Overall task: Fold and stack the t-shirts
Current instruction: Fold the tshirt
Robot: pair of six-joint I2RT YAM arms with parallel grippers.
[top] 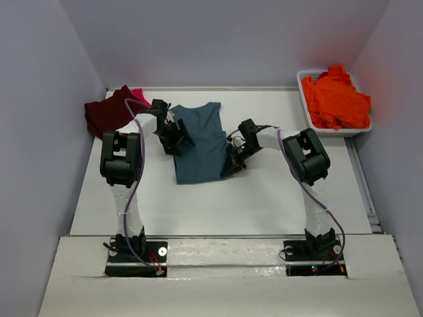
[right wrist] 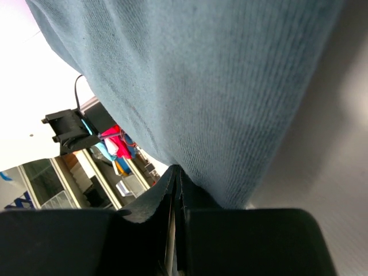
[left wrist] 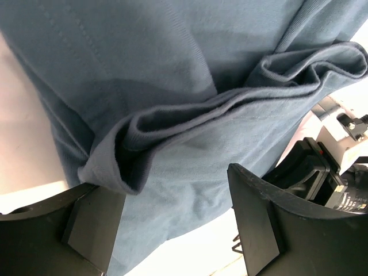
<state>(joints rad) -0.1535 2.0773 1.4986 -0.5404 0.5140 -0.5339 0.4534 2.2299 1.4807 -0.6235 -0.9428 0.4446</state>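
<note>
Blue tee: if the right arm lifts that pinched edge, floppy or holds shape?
Probably floppy: the blue tee bunches into soft folds, so it should sag below the right tool, shut on one edge only. Likely light, being thin knit. Pushed, it would probably wrinkle rather than slide whole.

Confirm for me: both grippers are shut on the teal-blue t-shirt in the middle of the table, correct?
Not quite. Only the right gripper is shut on the teal-blue t-shirt in the middle of the table. The left gripper is open: the left wrist view shows its jaws wide apart with a bunched fold of the shirt between them, not clamped.
</note>
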